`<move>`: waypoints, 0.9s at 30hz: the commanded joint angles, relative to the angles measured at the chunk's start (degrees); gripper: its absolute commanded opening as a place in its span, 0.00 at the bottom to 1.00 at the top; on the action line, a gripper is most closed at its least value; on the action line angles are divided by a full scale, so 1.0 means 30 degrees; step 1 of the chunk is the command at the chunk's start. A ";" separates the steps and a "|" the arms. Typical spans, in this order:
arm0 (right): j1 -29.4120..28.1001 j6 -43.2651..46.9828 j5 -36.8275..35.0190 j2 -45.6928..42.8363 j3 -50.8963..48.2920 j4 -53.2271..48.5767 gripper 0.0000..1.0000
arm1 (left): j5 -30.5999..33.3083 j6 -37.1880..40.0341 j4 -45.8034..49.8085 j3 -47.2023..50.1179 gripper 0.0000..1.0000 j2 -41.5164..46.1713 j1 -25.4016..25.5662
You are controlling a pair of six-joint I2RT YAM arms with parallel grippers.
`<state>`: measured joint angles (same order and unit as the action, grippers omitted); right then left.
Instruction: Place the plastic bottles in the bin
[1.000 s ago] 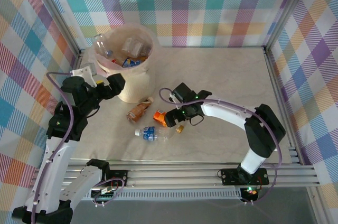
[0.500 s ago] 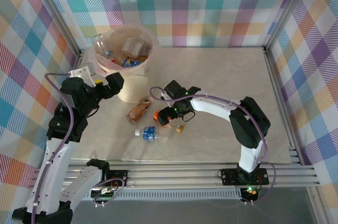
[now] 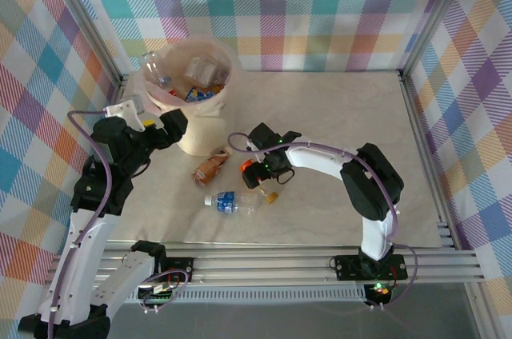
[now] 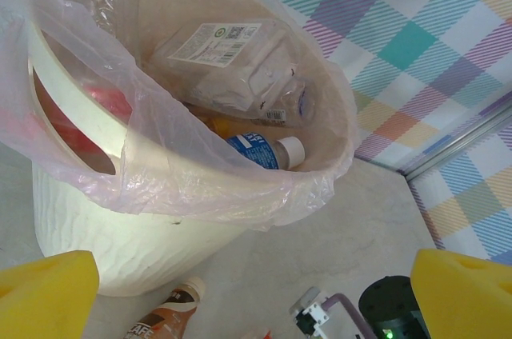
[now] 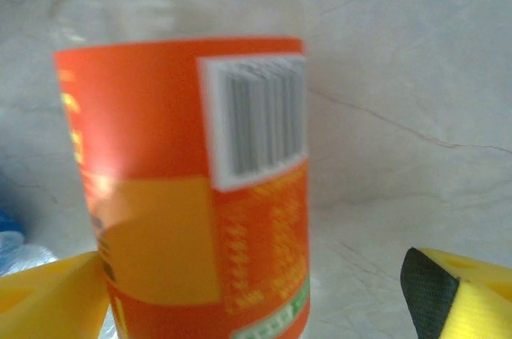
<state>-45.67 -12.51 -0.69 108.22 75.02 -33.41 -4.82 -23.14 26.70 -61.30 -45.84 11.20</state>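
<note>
The bin (image 3: 200,119), a cream bucket lined with a clear bag, stands at the back left with several plastic bottles inside, among them a blue-labelled one (image 4: 264,149). On the table lie a brown-labelled bottle (image 3: 210,167), a clear blue-labelled bottle (image 3: 234,201) and an orange-labelled bottle (image 3: 247,168). My right gripper (image 3: 258,173) straddles the orange bottle (image 5: 192,195), open: the left pad (image 5: 48,295) is at its side, the right pad (image 5: 468,295) stands clear of it. Beside the bin, my left gripper (image 3: 173,126) hangs open and holds nothing (image 4: 256,299).
The small yellow cap (image 3: 273,195) on the orange bottle lies next to the blue-labelled bottle. Aluminium frame rails and checked walls close in the table on three sides. The brown bottle (image 4: 164,315) lies close to the foot of the bin (image 4: 120,227).
My right gripper has slid left over the orange bottle and its jaws have started to narrow. The left arm has barely moved.
</note>
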 commanded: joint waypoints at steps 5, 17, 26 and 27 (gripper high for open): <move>0.1202 -0.1284 -0.1128 -0.0112 -0.0664 -0.0502 0.88 | -0.0027 -0.0124 -0.0732 0.0101 1.00 0.0340 0.0177; 0.1322 -0.2722 -0.1085 -0.1690 -0.3613 -0.0597 0.88 | -0.0450 -0.0374 -0.1195 0.0101 1.00 0.0225 0.0192; 0.1355 -0.2671 -0.1330 -0.3296 -0.5199 0.0228 0.65 | -0.0518 -0.0723 -0.1354 0.0041 1.00 0.0109 0.0192; 0.1337 -0.2637 -0.1369 -0.3461 -0.5231 0.0285 0.62 | -0.0516 -0.0761 -0.1389 -0.0002 1.00 0.0092 0.0192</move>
<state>-41.32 -20.21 -4.58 100.33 60.10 -32.21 -5.50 -24.49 24.86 -61.30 -45.67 11.20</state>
